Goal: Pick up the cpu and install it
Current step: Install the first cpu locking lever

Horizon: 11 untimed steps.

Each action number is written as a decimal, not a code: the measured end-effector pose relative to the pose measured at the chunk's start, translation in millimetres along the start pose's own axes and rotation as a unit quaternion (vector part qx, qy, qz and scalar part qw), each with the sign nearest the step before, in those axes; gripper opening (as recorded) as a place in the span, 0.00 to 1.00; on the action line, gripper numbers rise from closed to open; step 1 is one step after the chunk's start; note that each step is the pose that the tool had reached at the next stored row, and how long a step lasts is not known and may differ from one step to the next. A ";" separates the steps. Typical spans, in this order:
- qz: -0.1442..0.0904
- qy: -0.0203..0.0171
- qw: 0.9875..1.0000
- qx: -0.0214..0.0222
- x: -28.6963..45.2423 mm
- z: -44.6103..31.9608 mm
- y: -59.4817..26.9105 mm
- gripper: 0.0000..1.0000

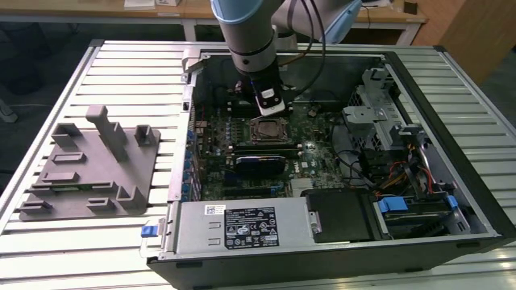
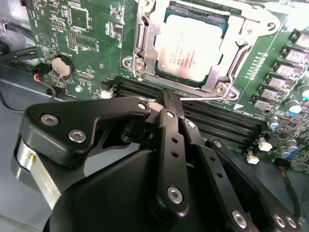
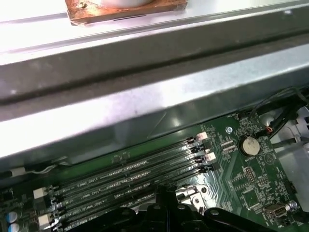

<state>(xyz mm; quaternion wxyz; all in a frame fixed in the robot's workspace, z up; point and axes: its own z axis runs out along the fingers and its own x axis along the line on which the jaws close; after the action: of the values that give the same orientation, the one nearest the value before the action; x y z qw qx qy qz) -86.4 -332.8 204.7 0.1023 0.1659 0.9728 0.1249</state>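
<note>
The gripper (image 2: 166,99) hangs over the memory slots (image 2: 212,121) with its fingers drawn together, holding nothing. Just beyond, the cpu (image 2: 193,46) already sits in the motherboard's (image 1: 258,151) socket inside the open computer case (image 1: 451,151).

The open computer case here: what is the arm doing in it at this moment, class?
The arm's gripper hangs over the motherboard inside the case, just beside the processor socket. The cpu already lies in the socket's metal frame, not in the gripper. The fingers are closed together, holding nothing, above the memory slots.
</note>
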 end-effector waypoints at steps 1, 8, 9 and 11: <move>0.002 -0.001 1.000 0.000 0.2 0.5 0.3 0.11; 0.016 -0.007 1.000 0.002 1.1 4.0 0.1 0.11; 0.017 -0.007 1.000 0.002 1.4 4.3 0.3 0.11; 0.019 -0.008 1.000 0.002 2.1 5.0 1.1 0.11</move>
<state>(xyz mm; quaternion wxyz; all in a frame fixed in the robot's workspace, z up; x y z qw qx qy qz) -86.8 -330.0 200.0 0.1073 0.1857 0.9689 0.1234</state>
